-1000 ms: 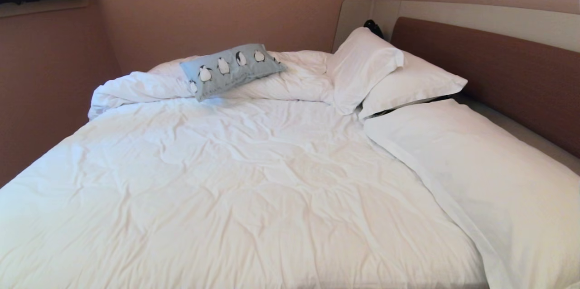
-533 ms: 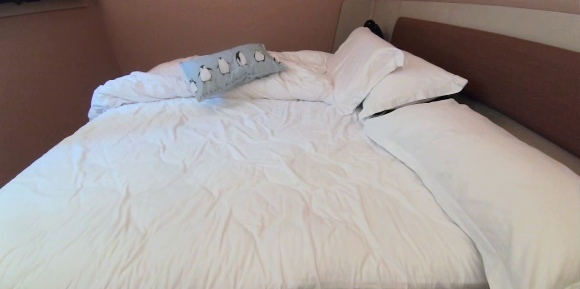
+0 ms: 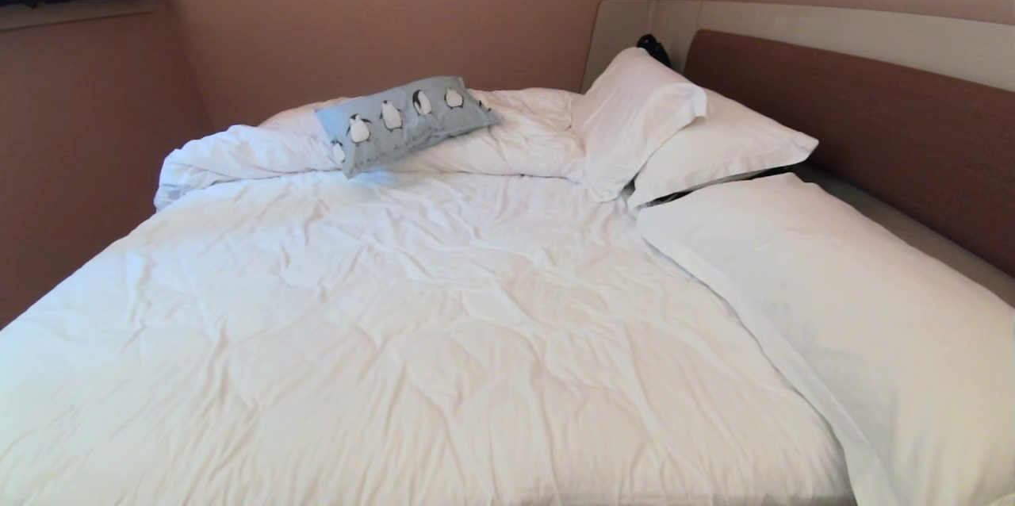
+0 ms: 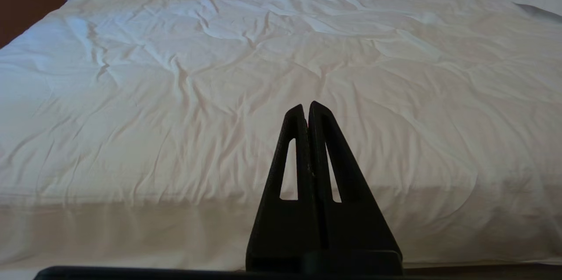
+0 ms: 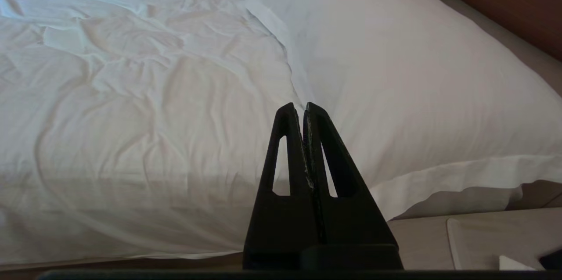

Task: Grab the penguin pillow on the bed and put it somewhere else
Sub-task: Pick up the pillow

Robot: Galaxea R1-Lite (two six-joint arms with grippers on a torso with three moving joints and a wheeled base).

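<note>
Nothing on the bed point(image 3: 444, 316) has shifted since the earlier head views: the penguin pillow point(image 3: 406, 122) lies just where it did, and neither arm has come into the head view.

The penguin pillow sits in the upper left of centre in the head view, propped on the bunched-up duvet roll point(image 3: 238, 155) at the far side of the bed. Its long axis runs across the frame, tilted so that its right end lies higher in the frame than its left end. To its right, near but apart from it, lean two white pillows point(image 3: 634, 117), and a third large white pillow point(image 5: 395, 65) lies along the right edge by the brown headboard point(image 3: 864, 125).

Both grippers hang low at the near edge of the bed, well apart from the penguin pillow. The left gripper point(image 4: 306, 109) has its jaws pressed closed on nothing, aimed over open duvet. The right gripper point(image 5: 298, 109) is likewise closed and empty, aimed at the seam where the duvet meets the large white pillow.

The penguin pillow lies ahead of both and off to the left, so the left arm looks the nearer. Either way, the reach is long across the whole bed, and the jaws must open first.
</note>
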